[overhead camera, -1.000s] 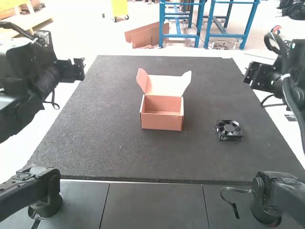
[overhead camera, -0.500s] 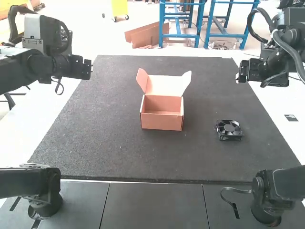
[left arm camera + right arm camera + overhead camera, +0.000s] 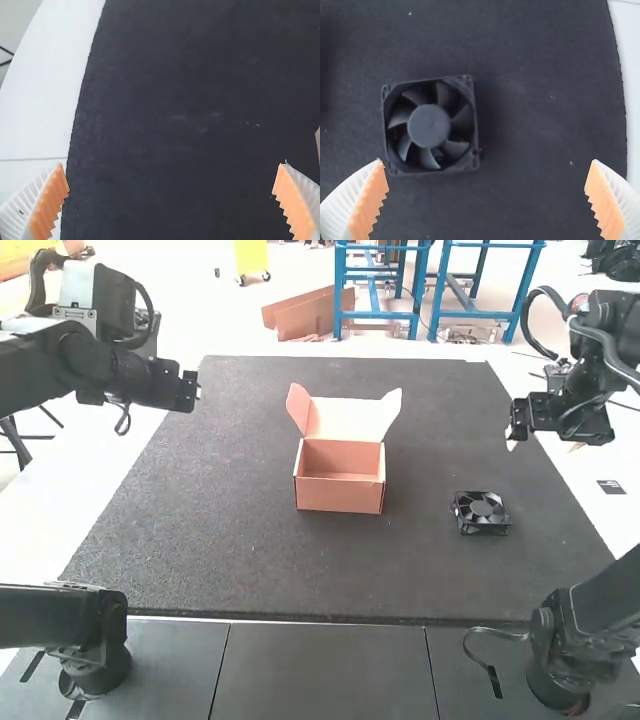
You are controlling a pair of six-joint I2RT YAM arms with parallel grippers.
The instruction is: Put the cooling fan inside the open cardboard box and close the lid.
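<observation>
Jaws on both arms are spread wide, holding nothing. Left jaws hang over the far left edge of the black textured mat on the table. Right jaws hover above the small black square plastic cooling fan. It lies flat on the mat, to the right of the open brown cardboard box and apart from it.

Box: you had plain, matt brown cardboard.
Fan: you saw black plastic, slight sheen.
Mat: rough, matt black.
</observation>
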